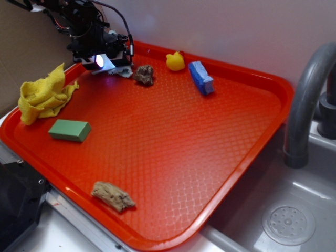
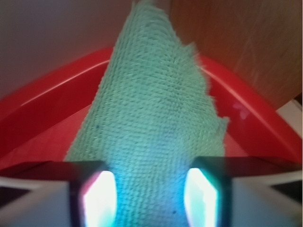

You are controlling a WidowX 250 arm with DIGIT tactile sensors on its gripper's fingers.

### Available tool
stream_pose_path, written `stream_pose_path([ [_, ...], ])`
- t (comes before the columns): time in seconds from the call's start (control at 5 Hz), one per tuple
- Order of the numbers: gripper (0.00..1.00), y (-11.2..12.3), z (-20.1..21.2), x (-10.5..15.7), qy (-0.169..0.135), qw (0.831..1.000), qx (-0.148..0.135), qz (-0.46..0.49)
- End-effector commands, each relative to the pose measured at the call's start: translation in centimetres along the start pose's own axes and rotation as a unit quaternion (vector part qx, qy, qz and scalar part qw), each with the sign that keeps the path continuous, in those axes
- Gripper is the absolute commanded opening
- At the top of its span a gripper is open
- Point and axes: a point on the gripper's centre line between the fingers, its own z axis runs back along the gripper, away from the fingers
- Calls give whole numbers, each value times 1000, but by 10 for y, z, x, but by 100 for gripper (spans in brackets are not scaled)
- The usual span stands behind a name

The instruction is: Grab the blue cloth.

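The blue cloth (image 2: 156, 113) is a pale blue-green knitted rag lying in the tray's far left corner, its tip running up the rim. In the exterior view only a pale edge of the blue cloth (image 1: 122, 71) shows under the arm. My gripper (image 1: 107, 62) is low over it, by the back rim. In the wrist view the gripper (image 2: 150, 196) stands open, and the cloth lies flat and unbunched across the gap between its lit fingertips (image 2: 100, 198). The cloth is wider than the gap and passes under both fingers.
On the red tray (image 1: 252, 157) lie a yellow knitted rag (image 1: 44, 94), a green block (image 1: 70, 129), a brown lump (image 1: 144, 74), a yellow duck (image 1: 175, 61), a bright blue sponge (image 1: 201, 77) and a brown piece (image 1: 113, 196). A grey tap (image 1: 307, 100) and sink stand to the right.
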Motion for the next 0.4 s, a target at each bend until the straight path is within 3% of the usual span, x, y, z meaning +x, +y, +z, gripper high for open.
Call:
stream_pose_path([
  [0.0, 27, -5, 46, 15, -8, 998, -48, -27],
  [0.2, 78, -14, 55, 21, 21, 997, -66, -27],
])
